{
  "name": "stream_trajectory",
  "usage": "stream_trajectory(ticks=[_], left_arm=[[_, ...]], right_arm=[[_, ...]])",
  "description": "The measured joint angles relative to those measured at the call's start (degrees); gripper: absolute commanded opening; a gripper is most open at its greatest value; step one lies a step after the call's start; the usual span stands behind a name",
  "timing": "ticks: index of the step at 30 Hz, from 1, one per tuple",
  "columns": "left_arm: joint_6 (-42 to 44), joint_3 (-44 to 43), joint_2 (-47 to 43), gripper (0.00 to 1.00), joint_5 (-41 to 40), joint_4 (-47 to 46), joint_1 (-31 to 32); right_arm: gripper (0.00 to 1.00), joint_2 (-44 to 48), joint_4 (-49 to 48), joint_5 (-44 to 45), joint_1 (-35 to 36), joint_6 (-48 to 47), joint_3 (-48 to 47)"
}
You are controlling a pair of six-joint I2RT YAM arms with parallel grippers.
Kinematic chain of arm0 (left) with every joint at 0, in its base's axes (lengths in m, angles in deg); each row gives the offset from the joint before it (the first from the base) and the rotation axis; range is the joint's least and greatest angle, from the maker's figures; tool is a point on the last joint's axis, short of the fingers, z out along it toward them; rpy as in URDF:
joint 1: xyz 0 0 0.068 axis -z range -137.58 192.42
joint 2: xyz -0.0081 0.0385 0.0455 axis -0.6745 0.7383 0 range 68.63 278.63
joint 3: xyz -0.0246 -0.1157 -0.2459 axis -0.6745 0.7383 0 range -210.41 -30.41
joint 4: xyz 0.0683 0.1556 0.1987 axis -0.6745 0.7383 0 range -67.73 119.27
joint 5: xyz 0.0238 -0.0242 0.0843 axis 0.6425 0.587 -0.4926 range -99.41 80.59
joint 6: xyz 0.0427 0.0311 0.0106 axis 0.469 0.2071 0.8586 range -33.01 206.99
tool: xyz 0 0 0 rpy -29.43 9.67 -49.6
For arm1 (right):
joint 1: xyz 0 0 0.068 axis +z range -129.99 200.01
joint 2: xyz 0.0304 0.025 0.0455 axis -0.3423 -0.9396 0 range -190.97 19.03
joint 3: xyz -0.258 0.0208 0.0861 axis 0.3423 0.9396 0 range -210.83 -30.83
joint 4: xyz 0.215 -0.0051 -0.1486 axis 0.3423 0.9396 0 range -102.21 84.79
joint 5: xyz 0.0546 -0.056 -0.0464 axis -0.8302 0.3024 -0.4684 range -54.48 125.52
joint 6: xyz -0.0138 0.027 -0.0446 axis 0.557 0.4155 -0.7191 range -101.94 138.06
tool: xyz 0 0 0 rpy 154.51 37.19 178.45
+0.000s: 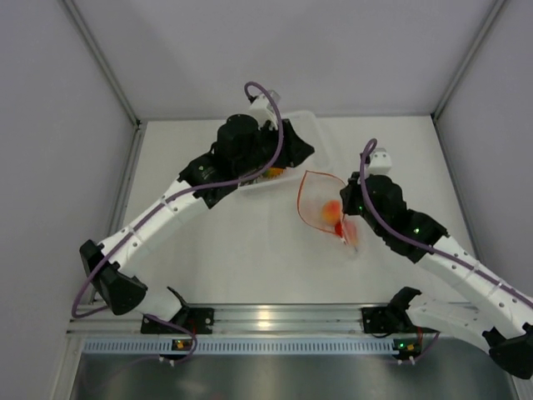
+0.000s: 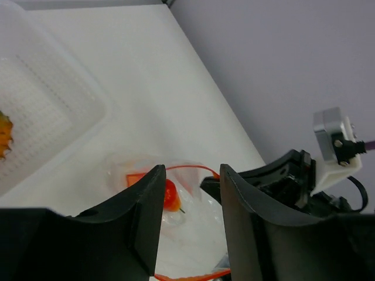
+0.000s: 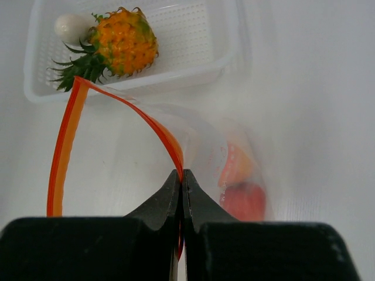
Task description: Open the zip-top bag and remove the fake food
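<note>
Left tool (image 2: 191, 173) at 6 o'clock, its dark fingers parted with nothing between the pads. Beyond the gap, over the white table (image 2: 176, 82), the right gripper holds up the zip-top bag (image 2: 190, 231), its red-orange strip arched, with a small red fruit (image 2: 171, 196) inside. At 10 o'clock is a clear tray (image 2: 55, 111), with part of an orange pineapple (image 2: 4, 137) at its 9 o'clock edge. At 4 o'clock is the black right arm (image 2: 281, 181).

Glossy clear soft-plastic zip-top bag (image 3: 202, 143); translucent tray (image 3: 193, 29) with dimpled floor; matt white table (image 3: 316, 117)

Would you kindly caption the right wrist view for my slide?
Right pincer pinching the orange strip of the open zip-top bag; peach-coloured fruit and red fruit inside, pineapple in the tray behind.
</note>
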Motion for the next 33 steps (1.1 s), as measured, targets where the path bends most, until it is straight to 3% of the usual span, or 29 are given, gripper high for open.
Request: stream_trajectory(ticks=[2,3,6,9,17,23,33], left_arm=[[0.09,0.26,-0.02,0.37,-0.96,-0.02,3.08],[0.13,0.48,-0.02,0.27,-1.38,0.0,4.46],[-0.2,0.94,0.04,0.1,-2.21,-0.02,7.78],[-0.46,1.73,0.28,0.0,-3.04,-0.55,9.97],[-1.44,6.99,4.92,0.0,-3.61,-5.92,12.0],[0.92,15.06,8.41,0.0,-2.69,-15.1,13.11],[14.19,18.32,14.19,0.0,-3.02,-23.91,18.29]], right_arm=[[0.0,-0.63,-0.22,0.0,0.0,0.5,-0.07],[0.0,-0.94,-0.35,0.02,0.0,0.87,-0.07],[0.0,-1.57,-0.66,0.02,0.0,1.55,-0.07],[0.0,-1.66,-1.49,0.04,0.0,2.43,-0.07],[0.0,-1.01,-2.86,0.55,-1.09,4.22,-0.04],[0.0,0.5,-4.13,0.02,-3.06,5.92,0.76],[0.0,0.63,-4.92,-3.63,-7.06,6.88,1.9]])
